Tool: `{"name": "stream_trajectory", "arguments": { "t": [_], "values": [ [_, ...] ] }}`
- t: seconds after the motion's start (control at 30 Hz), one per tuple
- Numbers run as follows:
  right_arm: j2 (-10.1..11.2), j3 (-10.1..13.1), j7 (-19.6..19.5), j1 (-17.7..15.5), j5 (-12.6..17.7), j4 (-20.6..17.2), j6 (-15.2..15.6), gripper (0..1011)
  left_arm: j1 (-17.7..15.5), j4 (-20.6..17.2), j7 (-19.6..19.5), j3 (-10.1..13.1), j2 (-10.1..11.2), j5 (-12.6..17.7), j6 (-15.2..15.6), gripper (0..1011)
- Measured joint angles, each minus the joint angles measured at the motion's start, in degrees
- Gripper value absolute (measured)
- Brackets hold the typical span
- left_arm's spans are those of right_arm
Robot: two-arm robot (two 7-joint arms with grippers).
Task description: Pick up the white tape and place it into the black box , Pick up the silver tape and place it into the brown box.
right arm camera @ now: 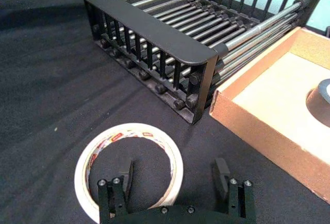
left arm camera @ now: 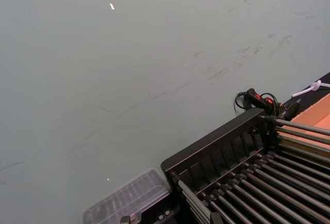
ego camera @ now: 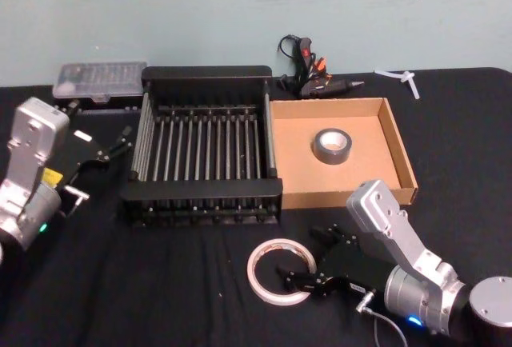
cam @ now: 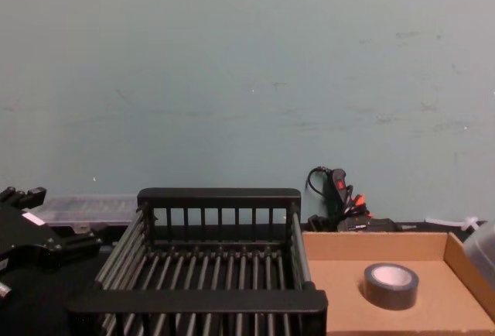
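Fingers of the right end effector point(right arm camera: 177, 182) are spread wide and holding nothing, hovering low over the near edge of the white tape point(right arm camera: 129, 168). One finger sits inside the roll's hole, the other outside past its rim, so closing would pinch the band wall. I'd drop a touch lower first, then clamp, so it doesn't skid on the cloth. The tape lies flat on the table point(ego camera: 160, 283), just in front of the black box point(ego camera: 204, 149). Silver tape point(ego camera: 332, 146) already sits in the brown box point(ego camera: 400, 155) beside the black box. Left end effector point(ego camera: 108, 151) waits off the black box's left side, fingers parted.
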Motion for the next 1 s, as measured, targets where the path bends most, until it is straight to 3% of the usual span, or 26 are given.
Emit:
{"name": "stream_trajectory", "arguments": {
  "t": [0.13, 0.33, 0.4, 0.5, 1.0],
  "values": [
    [0.0, 0.0, 0.0, 0.0, 0.0, 0.0, 0.0, 978, 0.0, 0.0, 0.0, 0.0, 0.0, 0.0, 0.0, 1001],
    [0.0, 0.0, 0.0, 0.0, 0.1, -0.1, 0.0, 834, 0.0, 0.0, 0.0, 0.0, 0.0, 0.0, 0.0, 1001],
    [0.0, 0.0, 0.0, -0.1, 0.1, -0.1, 0.0, 735, 0.0, 0.0, 0.0, 0.0, 0.0, 0.0, 0.0, 1001],
    [0.0, 0.0, 0.0, -0.1, 0.1, -0.1, 0.0, 678, 0.0, 0.0, 0.0, 0.0, 0.0, 0.0, 0.0, 1001],
    [0.0, 0.0, 0.0, -0.1, 0.2, -0.1, 0.0, 192, 0.0, 0.0, 0.0, 0.0, 0.0, 0.0, 0.0, 1001]
  ]
}}
